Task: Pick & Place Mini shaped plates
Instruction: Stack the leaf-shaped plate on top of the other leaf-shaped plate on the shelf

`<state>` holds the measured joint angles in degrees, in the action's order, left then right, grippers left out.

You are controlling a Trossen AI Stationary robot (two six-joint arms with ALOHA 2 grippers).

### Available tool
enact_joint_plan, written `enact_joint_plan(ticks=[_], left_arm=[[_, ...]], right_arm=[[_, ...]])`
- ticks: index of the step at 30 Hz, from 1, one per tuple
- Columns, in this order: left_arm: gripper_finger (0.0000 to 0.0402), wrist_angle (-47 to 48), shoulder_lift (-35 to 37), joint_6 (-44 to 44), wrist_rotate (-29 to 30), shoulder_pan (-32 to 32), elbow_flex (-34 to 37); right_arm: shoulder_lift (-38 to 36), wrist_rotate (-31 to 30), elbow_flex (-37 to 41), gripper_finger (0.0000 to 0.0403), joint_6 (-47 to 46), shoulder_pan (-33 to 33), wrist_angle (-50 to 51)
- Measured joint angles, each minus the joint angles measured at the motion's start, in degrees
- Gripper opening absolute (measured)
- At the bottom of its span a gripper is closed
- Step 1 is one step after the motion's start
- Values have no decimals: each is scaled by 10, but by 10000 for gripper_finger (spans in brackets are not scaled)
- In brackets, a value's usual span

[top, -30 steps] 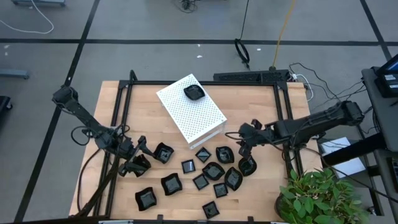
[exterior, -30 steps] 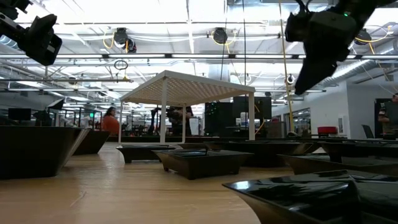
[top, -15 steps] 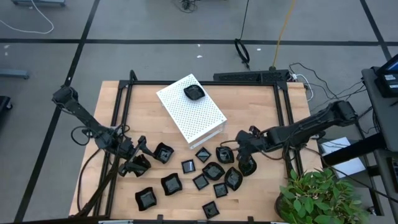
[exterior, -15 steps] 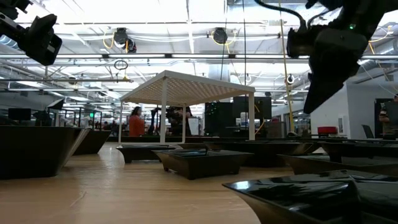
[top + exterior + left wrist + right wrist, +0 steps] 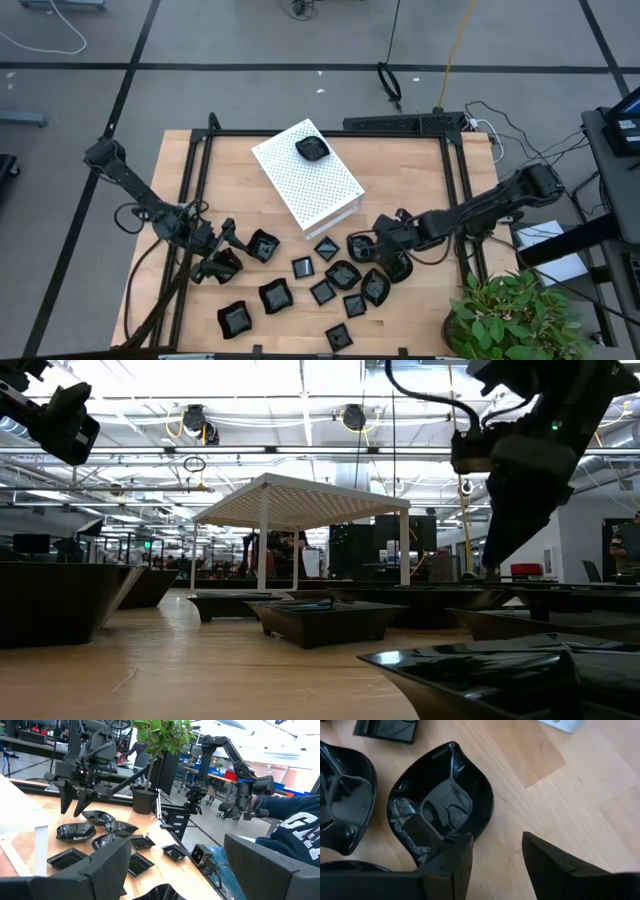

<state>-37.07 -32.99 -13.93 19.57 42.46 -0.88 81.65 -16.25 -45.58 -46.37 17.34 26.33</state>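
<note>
White perforated box (image 5: 306, 177) lying askew toward the back of the wooden surface (image 5: 400, 170). Potted plant (image 5: 510, 318) off the near right corner. Black cable (image 5: 389, 82) on the floor behind.

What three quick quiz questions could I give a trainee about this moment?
1. True or false: a mini plate already sits on top of the white perforated box.
2. Which pincer hangs over the cluster of plates by the box's near corner? A) left pincer B) right pincer
3. Fill in: in its wrist view, the right pincer's open fingers stand at the rim of a ____-edged black plate.

Key: 1 true; 2 B; 3 wavy.
</note>
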Motion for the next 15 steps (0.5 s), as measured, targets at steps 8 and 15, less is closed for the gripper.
enact_joint_plan(ticks=[8,15], left_arm=[[324,0,0,0,0,0,0],[324,0,0,0,0,0,0]], right_arm=[[42,11,0,157,6,-6,-59],[49,13,0,157,14,-9,-67]])
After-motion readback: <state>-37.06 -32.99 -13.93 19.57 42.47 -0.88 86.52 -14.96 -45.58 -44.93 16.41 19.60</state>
